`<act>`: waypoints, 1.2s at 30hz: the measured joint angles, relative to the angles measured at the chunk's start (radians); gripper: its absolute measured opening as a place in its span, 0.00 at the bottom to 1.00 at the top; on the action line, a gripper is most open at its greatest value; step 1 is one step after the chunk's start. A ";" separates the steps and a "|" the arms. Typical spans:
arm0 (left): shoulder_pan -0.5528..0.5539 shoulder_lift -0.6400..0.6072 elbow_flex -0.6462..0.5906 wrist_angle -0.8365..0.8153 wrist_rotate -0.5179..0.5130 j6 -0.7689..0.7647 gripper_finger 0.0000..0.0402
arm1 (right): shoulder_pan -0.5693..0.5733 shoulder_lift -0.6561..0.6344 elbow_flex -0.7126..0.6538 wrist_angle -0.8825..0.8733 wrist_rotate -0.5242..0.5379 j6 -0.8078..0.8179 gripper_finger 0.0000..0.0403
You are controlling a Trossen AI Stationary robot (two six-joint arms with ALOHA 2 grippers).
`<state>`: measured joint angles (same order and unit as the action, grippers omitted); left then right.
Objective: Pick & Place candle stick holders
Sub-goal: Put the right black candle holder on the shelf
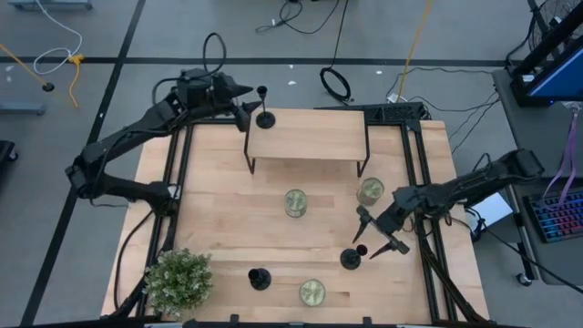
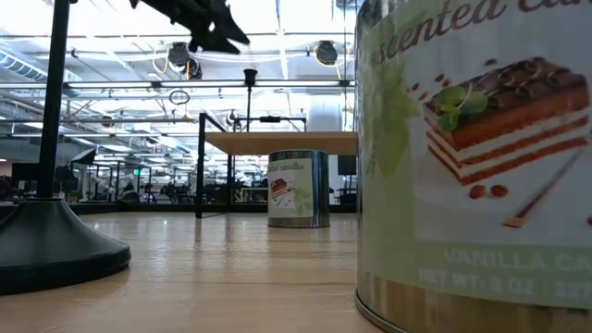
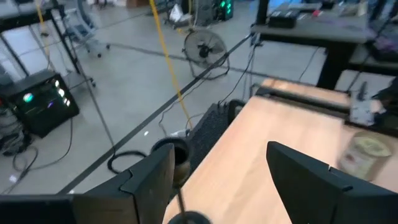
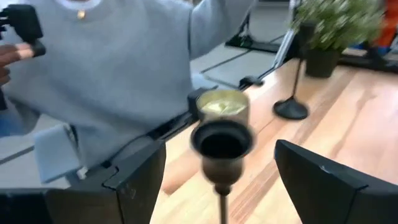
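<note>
One black candle stick holder (image 1: 264,117) stands on its round base at the far left corner of a small raised wooden shelf (image 1: 310,137). My left gripper (image 1: 246,100) is open beside it. In the left wrist view its cup (image 3: 178,153) shows between the two fingers, close to one of them. A second holder (image 1: 352,258) stands on the table at the near right. My right gripper (image 1: 378,234) is open just to its right, and its cup (image 4: 222,140) shows between the fingers. A third holder (image 1: 260,278) stands near the front edge.
Three candle tins stand on the table (image 1: 228,228): one in the middle (image 1: 295,202), one to the right of it (image 1: 370,191), and one at the front (image 1: 311,292). A potted plant (image 1: 178,281) is at the near left corner. A person in a grey sweater (image 4: 124,68) stands at the near side of the table.
</note>
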<state>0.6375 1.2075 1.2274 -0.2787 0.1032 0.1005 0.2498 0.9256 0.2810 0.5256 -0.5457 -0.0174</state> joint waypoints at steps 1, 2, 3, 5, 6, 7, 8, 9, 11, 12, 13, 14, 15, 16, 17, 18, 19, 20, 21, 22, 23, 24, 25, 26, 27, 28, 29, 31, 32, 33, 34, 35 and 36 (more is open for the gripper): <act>-0.008 -0.015 0.000 -0.003 0.000 0.000 0.65 | 0.008 0.025 0.000 0.010 0.003 -0.002 0.74; -0.016 -0.028 0.000 -0.011 0.000 0.000 0.65 | 0.016 0.049 0.000 0.018 0.019 -0.004 0.74; -0.024 -0.041 0.000 -0.017 0.000 0.000 0.65 | 0.024 0.074 0.000 0.029 0.036 -0.009 0.74; -0.038 -0.062 0.000 -0.029 0.000 0.000 0.65 | 0.035 0.117 0.000 0.048 0.089 -0.025 0.73; -0.046 -0.074 0.000 -0.036 0.001 0.000 0.65 | 0.038 0.137 0.000 0.049 0.111 -0.030 0.72; -0.052 -0.084 0.000 -0.042 0.001 0.000 0.65 | 0.040 0.155 0.000 0.049 0.132 -0.032 0.71; -0.058 -0.093 0.000 -0.047 0.001 0.000 0.65 | 0.040 0.174 0.000 0.049 0.147 -0.031 0.71; -0.065 -0.102 0.000 -0.055 0.001 0.000 0.65 | 0.040 0.191 0.000 0.048 0.152 -0.026 0.70; -0.077 -0.115 0.000 -0.076 0.001 0.000 0.65 | 0.040 0.225 0.000 0.048 0.150 -0.024 0.67; -0.082 -0.120 0.000 -0.086 0.000 0.000 0.65 | 0.040 0.240 0.000 0.048 0.144 -0.026 0.65; -0.088 -0.124 0.000 -0.095 0.001 0.000 0.65 | 0.040 0.253 0.000 0.047 0.127 -0.029 0.62; -0.092 -0.128 0.000 -0.104 0.001 -0.001 0.65 | 0.040 0.264 0.000 0.048 0.119 -0.031 0.60; -0.097 -0.131 0.000 -0.112 0.001 -0.001 0.65 | 0.040 0.274 0.000 0.055 0.103 -0.032 0.57; -0.101 -0.133 0.000 -0.118 0.001 -0.001 0.65 | 0.040 0.281 0.000 0.061 0.096 -0.032 0.54; -0.105 -0.134 0.000 -0.126 0.001 -0.002 0.65 | 0.040 0.287 0.000 0.071 0.088 -0.032 0.50; -0.109 -0.136 0.000 -0.141 0.000 -0.004 0.65 | 0.040 0.293 0.000 0.086 0.073 -0.032 0.46; -0.112 -0.136 0.000 -0.154 0.001 -0.004 0.65 | 0.040 0.297 0.000 0.105 0.066 -0.032 0.43; -0.115 -0.137 0.000 -0.161 0.001 -0.004 0.65 | 0.040 0.301 0.000 0.122 0.050 -0.032 0.39; -0.118 -0.137 0.000 -0.173 0.001 -0.006 0.65 | 0.040 0.302 0.000 0.132 0.044 -0.032 0.34; -0.123 -0.137 0.000 -0.194 0.001 -0.011 0.65 | 0.040 0.301 0.000 0.137 0.043 -0.032 0.30; -0.126 -0.137 0.000 -0.217 0.002 -0.018 0.65 | 0.040 0.301 0.000 0.138 0.044 -0.032 0.26; -0.129 -0.137 0.000 -0.237 0.002 -0.025 0.65 | 0.040 0.301 0.000 0.137 0.044 -0.032 0.22; -0.133 -0.137 0.000 -0.259 0.002 -0.025 0.65 | 0.040 0.302 0.000 0.136 0.045 -0.034 0.18; -0.138 -0.137 0.000 -0.284 0.002 -0.025 0.65 | 0.040 0.302 0.000 0.136 0.044 -0.041 0.14; -0.144 -0.137 0.000 -0.310 0.002 -0.026 0.65 | 0.040 0.302 0.000 0.137 0.044 -0.050 0.09; -0.150 -0.137 0.000 -0.339 0.002 -0.022 0.65 | 0.040 0.302 0.000 0.138 0.044 -0.059 0.05; -0.159 -0.137 0.000 -0.373 0.003 -0.011 0.65 | 0.040 0.301 0.000 0.141 0.046 -0.063 0.03; -0.171 -0.145 0.000 -0.442 0.012 0.017 0.65 | 0.040 0.301 0.000 0.141 0.043 -0.077 0.04; -0.177 -0.151 0.000 -0.476 0.022 0.033 0.65 | 0.040 0.301 0.000 0.142 0.043 -0.083 0.05; -0.182 -0.157 0.000 -0.503 0.029 0.049 0.65 | 0.040 0.301 0.000 0.144 0.044 -0.086 0.05; -0.187 -0.162 0.000 -0.525 0.031 0.057 0.65 | 0.040 0.302 0.000 0.152 0.047 -0.088 0.06; -0.192 -0.168 0.000 -0.541 0.031 0.055 0.65 | 0.040 0.302 -0.001 0.170 0.047 -0.091 0.05; -0.198 -0.174 0.000 -0.556 0.030 0.047 0.65 | 0.039 0.302 -0.002 0.200 0.047 -0.097 0.04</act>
<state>0.4392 1.0335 1.2270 -0.8342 0.1334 0.1474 0.2889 1.2278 0.2794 0.7251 -0.4984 -0.1142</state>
